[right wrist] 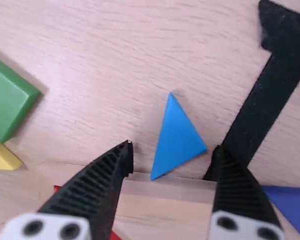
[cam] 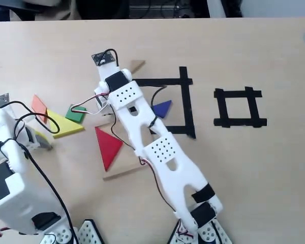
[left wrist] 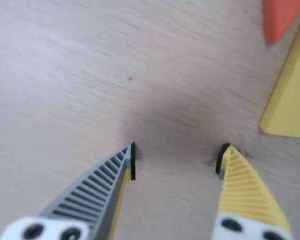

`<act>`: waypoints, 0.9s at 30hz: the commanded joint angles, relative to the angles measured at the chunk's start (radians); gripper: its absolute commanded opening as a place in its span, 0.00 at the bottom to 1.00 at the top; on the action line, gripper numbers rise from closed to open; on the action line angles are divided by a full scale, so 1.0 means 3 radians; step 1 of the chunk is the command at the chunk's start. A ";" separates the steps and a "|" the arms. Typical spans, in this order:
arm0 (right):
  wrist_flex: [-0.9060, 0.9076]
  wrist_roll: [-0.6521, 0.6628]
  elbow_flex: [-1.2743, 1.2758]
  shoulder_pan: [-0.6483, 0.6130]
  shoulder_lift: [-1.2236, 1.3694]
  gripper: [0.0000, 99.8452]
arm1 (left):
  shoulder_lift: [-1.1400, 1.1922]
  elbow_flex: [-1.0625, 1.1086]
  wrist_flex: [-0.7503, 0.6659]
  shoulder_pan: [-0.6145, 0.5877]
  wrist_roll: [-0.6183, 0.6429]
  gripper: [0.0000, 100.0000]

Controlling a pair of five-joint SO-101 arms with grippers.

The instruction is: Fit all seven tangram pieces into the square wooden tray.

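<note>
Right gripper spread wide, empty, straddling light blue triangle lying flat on table just beside wooden tray edge. Left gripper also open, holding nothing, near yellow piece. Triangle looks light, rigid, thin, likely slick; pinch across two side edges.
</note>
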 commanded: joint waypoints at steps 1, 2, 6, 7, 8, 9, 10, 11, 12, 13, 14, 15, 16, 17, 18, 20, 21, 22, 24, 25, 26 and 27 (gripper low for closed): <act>-0.0133 0.0061 -0.0084 0.0061 -0.0018 0.25 | -0.0036 0.0013 -0.0010 -0.0038 0.0041 0.28; -0.0133 0.0061 -0.0084 0.0061 -0.0018 0.25 | -0.0036 0.0013 -0.0010 -0.0038 0.0041 0.28; -0.0133 0.0061 -0.0084 0.0061 -0.0018 0.24 | -0.0036 0.0013 -0.0010 -0.0043 0.0041 0.28; -0.0133 0.0061 -0.0084 0.0061 -0.0018 0.22 | -0.0036 0.0013 -0.0010 -0.0043 0.0041 0.28; -0.0133 0.0061 -0.0084 0.0061 -0.0018 0.18 | -0.0036 0.0013 -0.0010 -0.0043 0.0041 0.28; -0.0133 0.0061 -0.0084 0.0061 -0.0018 0.16 | -0.0036 0.0018 -0.0010 -0.0043 0.0041 0.28; -0.0133 0.0066 -0.0084 0.0061 -0.0018 0.14 | -0.0036 0.0018 -0.0010 -0.0049 0.0041 0.28; -0.0133 0.0066 -0.0084 0.0061 -0.0018 0.13 | -0.0036 0.0018 -0.0010 -0.0049 0.0041 0.28; -0.0133 0.0066 -0.0084 0.0061 -0.0018 0.14 | -0.0036 0.0018 -0.0010 -0.0049 0.0041 0.28; -0.0133 0.0066 -0.0084 0.0061 -0.0018 0.15 | -0.0036 0.0018 -0.0010 -0.0049 0.0041 0.28; -0.0128 0.0066 -0.0084 0.0061 -0.0018 0.16 | -0.0031 0.0018 -0.0010 -0.0049 0.0041 0.28; -0.0128 0.0066 -0.0084 0.0061 -0.0018 0.16 | -0.0031 0.0018 -0.0010 -0.0049 0.0041 0.28; -0.0128 0.0066 -0.0084 0.0061 -0.0018 0.16 | -0.0031 0.0018 -0.0010 -0.0049 0.0041 0.28; -0.0128 0.0082 -0.0084 0.0061 -0.0018 0.16 | -0.0031 0.0018 -0.0010 -0.0049 0.0041 0.28; -0.0128 0.0128 -0.0084 0.0061 -0.0018 0.16 | -0.0031 0.0018 -0.0010 -0.0049 0.0041 0.28; -0.0113 0.0169 -0.0084 0.0061 -0.0018 0.16 | -0.0031 0.0018 -0.0010 -0.0049 0.0041 0.28; -0.0107 0.0169 -0.0084 0.0061 -0.0018 0.16 | -0.0031 0.0018 -0.0010 -0.0049 0.0041 0.28; -0.0107 0.0164 -0.0084 0.0061 -0.0018 0.16 | -0.0031 0.0018 -0.0010 -0.0049 0.0041 0.28; -0.0107 0.0174 -0.0084 0.0056 -0.0018 0.16 | -0.0031 0.0013 -0.0010 -0.0049 0.0041 0.28; -0.0107 0.0174 -0.0084 0.0056 -0.0018 0.16 | -0.0031 0.0013 -0.0015 -0.0049 0.0041 0.28; -0.0107 0.0174 -0.0084 0.0056 -0.0018 0.16 | -0.0031 0.0013 -0.0015 -0.0049 0.0041 0.28; -0.0107 0.0179 -0.0100 0.0056 -0.0018 0.16 | -0.0031 0.0013 -0.0015 -0.0049 0.0041 0.28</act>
